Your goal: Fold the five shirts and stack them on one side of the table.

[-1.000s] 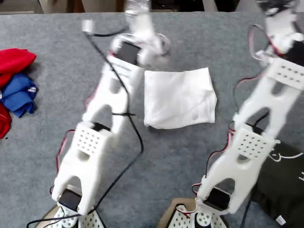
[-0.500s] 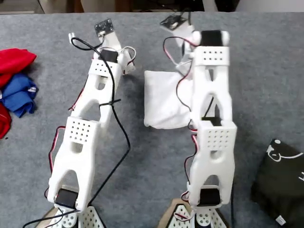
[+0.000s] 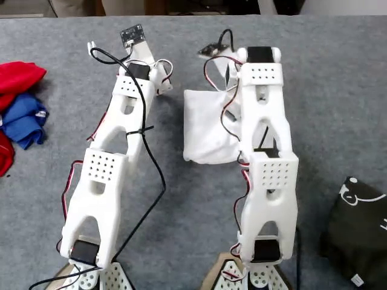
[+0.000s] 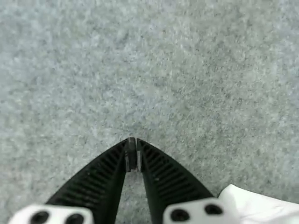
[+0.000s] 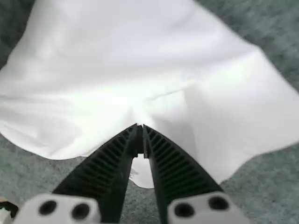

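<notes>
Folded white cloth shirt (image 3: 205, 130) lies flat at the middle of the grey felt counter (image 3: 338, 90). Right gripper (image 5: 139, 133) sits over it, tips pressed together, no fabric visibly pinched. Left gripper (image 4: 132, 154), beside the shirt, is closed and empty over bare felt. Crumpled red shirt (image 3: 18, 75) and blue shirt (image 3: 24, 121) lie at the left edge, and a black shirt (image 3: 360, 232) at the near right.

Likely a robotics lab: grey carpeted table (image 3: 338, 78) bearing bench-mounted arms (image 3: 115, 163)

soft white cloth shirt (image 3: 208, 130), matt grey felt table (image 3: 338, 78)
</notes>
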